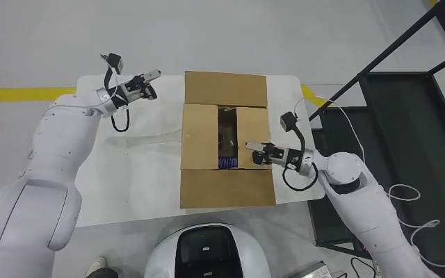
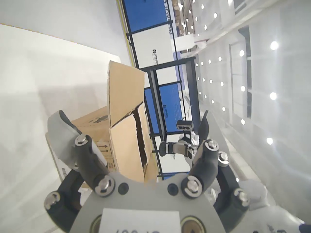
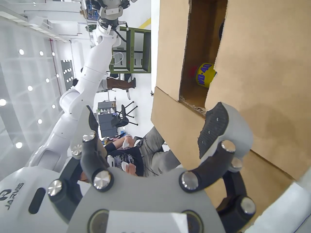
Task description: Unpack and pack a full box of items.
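Observation:
A cardboard box [image 1: 208,139] stands in the middle of the white table [image 1: 132,181]. Its far and near flaps lie folded outward, and its two inner flaps lie over the opening with a gap between them. Through the gap I see a yellow-and-blue can [image 3: 205,75] inside; a blue item [image 1: 227,162] shows in the same gap from above. My right gripper [image 1: 250,151] [image 3: 153,120] is open at the edge of the right inner flap [image 3: 262,61], one ribbed fingertip [image 3: 215,124] above that flap. My left gripper [image 1: 151,82] [image 2: 132,120] is open, off the box's far left corner, holding nothing.
A black metal rack [image 1: 389,104] stands close to the table's right side. The table's left half, between the left arm and the box, is bare. A yellow line [image 1: 35,93] runs along the floor beyond the table.

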`<state>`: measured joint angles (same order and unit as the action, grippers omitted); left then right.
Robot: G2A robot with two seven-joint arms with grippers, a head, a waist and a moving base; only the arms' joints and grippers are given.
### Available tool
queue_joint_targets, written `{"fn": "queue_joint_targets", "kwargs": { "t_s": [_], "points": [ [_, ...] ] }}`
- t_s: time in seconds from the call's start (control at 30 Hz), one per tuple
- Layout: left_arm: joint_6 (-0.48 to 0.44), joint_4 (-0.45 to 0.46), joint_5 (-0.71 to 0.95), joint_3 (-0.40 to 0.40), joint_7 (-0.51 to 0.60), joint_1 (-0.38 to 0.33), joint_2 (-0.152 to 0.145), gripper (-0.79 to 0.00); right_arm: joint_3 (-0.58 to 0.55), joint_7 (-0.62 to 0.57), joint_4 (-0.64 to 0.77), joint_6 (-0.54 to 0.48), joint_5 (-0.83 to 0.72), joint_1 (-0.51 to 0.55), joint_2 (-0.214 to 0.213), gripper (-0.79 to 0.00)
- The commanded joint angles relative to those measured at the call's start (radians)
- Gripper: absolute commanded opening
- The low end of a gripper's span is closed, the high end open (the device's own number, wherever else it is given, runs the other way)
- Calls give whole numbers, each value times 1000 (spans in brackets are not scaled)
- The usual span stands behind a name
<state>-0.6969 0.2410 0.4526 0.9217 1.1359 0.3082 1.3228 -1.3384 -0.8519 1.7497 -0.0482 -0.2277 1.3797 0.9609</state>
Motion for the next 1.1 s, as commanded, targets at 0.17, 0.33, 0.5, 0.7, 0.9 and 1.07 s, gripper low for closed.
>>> {"fn": "queue_joint_targets", "kwargs": {
  "t_s": [0.17,0.33,0.5,0.7,0.9,1.07],
  "points": [
    [-6,374,-91,44,-18,177,-127,0,170,74,-37,105,68,-105,31,0],
    [84,652,-55,130,72,320,-227,0,237,80,-88,159,41,-182,52,0],
    [105,721,-59,157,92,360,-255,0,243,86,-101,158,26,-198,57,0],
    [105,721,-59,157,92,360,-255,0,243,86,-101,158,26,-198,57,0],
    [105,721,-59,157,92,360,-255,0,243,86,-101,158,26,-198,57,0],
    [174,838,-24,147,161,402,-264,0,249,99,-111,160,20,-186,60,0]
  ]
}}
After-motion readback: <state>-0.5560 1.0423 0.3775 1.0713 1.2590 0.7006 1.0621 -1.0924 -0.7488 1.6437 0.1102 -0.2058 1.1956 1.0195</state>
